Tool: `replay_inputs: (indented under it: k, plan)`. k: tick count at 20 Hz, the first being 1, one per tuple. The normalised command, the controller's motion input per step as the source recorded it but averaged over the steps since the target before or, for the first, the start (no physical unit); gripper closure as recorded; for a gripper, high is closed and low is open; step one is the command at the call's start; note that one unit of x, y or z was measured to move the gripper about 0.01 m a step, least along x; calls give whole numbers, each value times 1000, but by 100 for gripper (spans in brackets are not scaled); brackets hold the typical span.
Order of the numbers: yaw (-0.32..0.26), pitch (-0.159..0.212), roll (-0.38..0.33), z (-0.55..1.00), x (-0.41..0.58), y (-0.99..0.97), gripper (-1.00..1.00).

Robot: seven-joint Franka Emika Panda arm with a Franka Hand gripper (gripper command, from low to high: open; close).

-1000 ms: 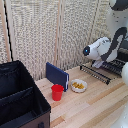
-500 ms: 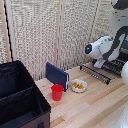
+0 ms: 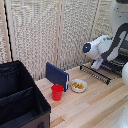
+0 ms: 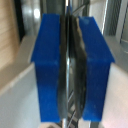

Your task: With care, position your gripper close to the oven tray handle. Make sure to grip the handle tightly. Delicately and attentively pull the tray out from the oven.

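Observation:
In the exterior view my gripper (image 3: 97, 64) hangs from the white arm at the exterior view's right, with its fingers down on the dark wire tray (image 3: 102, 74). The tray sticks out of the dark oven (image 3: 120, 61) at the right edge. The oven tray handle (image 3: 91, 72) is the thin black bar along the tray's front edge. In the wrist view the two blue fingers (image 4: 47, 65) are closed together on a thin dark bar, the handle (image 4: 70, 75), with only a narrow gap between them.
A blue upright board (image 3: 57, 75), a red cup (image 3: 57, 92) and a small white bowl of yellow food (image 3: 78, 86) stand on the wooden table (image 3: 95, 107). A large black fabric box (image 3: 20, 102) fills the exterior view's left. A slatted screen stands behind.
The hand and the tray have hardly shifted; the hand sits only slightly further to the exterior view's left than a second ago.

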Motion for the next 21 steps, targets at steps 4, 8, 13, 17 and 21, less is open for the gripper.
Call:
replay_inputs:
  k: [4,8,13,17,21]
  plan:
    - [0,0,0,29,0,881,100]
    - [2,23,-25,79,0,384,-100]
    - [0,47,-4,201,71,82,-100]
    - [-21,5,0,322,31,8,-100]
    - [-99,42,5,495,81,59,-100]
